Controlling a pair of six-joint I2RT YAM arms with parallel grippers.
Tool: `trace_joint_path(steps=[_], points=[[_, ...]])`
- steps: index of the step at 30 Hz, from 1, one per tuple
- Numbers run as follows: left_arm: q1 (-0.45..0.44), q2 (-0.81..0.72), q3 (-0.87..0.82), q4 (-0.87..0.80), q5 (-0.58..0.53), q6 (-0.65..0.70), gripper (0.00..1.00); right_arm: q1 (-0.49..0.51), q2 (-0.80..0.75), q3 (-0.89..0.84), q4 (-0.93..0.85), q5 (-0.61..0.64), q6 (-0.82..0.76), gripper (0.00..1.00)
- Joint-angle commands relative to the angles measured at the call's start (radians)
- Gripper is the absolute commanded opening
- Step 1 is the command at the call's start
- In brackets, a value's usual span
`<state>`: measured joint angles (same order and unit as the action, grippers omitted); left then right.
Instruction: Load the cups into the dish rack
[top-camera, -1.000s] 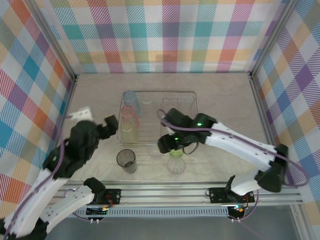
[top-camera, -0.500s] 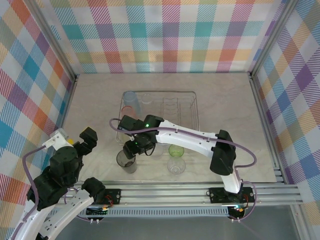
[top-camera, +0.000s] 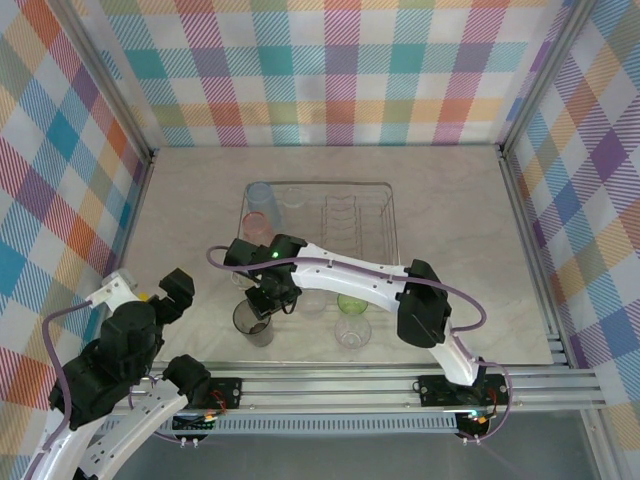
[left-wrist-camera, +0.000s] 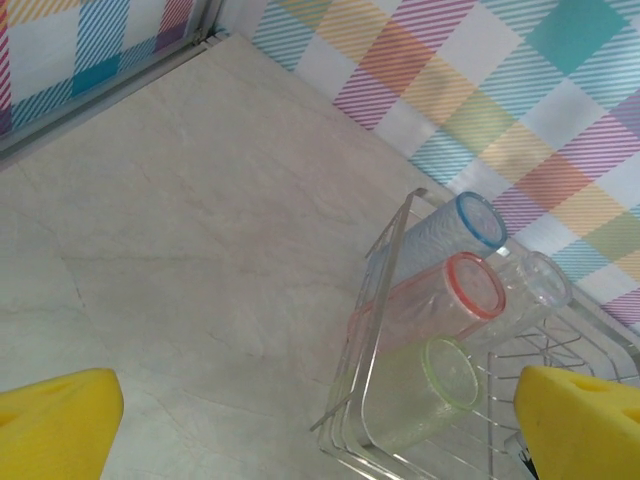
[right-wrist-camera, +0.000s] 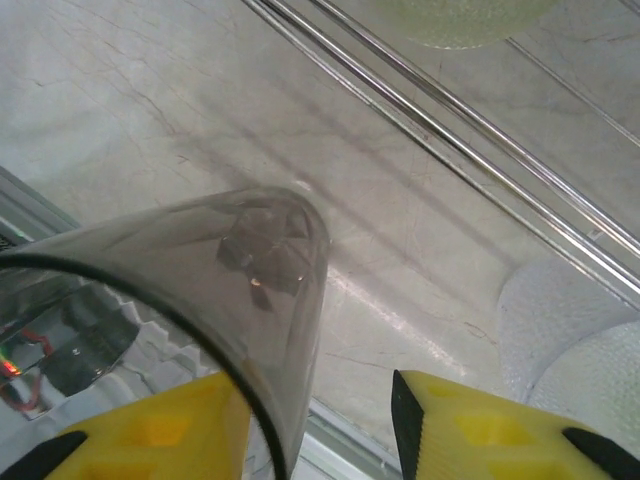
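Note:
The smoky grey cup (top-camera: 252, 322) stands upright on the table in front of the dish rack (top-camera: 390, 215). My right gripper (top-camera: 265, 297) hangs over its far rim. In the right wrist view the grey cup (right-wrist-camera: 200, 270) has its wall between the fingers of the right gripper (right-wrist-camera: 310, 405): one finger (right-wrist-camera: 150, 435) shows through the wall, the other (right-wrist-camera: 480, 430) stands clear of it with a gap. The blue (left-wrist-camera: 455, 232), pink-red (left-wrist-camera: 440, 300) and yellow-green (left-wrist-camera: 415, 395) cups and a clear cup (left-wrist-camera: 530, 285) lie in the rack. My left gripper (left-wrist-camera: 320, 430) is open above the table left of the rack.
A green cup (top-camera: 351, 301) and two clear cups (top-camera: 352, 331) (top-camera: 313, 303) stand on the table in front of the rack. The rack's wire edge (right-wrist-camera: 450, 110) runs just beyond the grey cup. The aluminium frame rail (top-camera: 330, 385) lies close to the near side.
My right arm has swung left from the green cup to the smoky grey cup and its jaws have narrowed. My left arm has pulled back toward the near left corner.

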<state>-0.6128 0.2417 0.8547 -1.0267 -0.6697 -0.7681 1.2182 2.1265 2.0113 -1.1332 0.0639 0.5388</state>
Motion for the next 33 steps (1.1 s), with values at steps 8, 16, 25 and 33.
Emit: trace_joint_path(steps=[8, 16, 25, 33], points=[[0.004, -0.017, -0.025, -0.052, 0.016, -0.038, 1.0, 0.009, 0.008, 0.033, -0.052, 0.041, -0.011, 0.21], [0.004, 0.006, 0.004, -0.068, 0.031, 0.008, 1.0, 0.009, -0.117, -0.114, 0.03, -0.006, -0.022, 0.0], [0.004, 0.123, 0.039, 0.028, 0.185, 0.067, 1.0, -0.155, -0.54, -0.535, 0.31, -0.249, -0.048, 0.0], [0.004, 0.364, 0.09, 0.304, 0.513, 0.138, 1.0, -0.68, -0.963, -0.878, 0.522, -0.549, 0.02, 0.0]])
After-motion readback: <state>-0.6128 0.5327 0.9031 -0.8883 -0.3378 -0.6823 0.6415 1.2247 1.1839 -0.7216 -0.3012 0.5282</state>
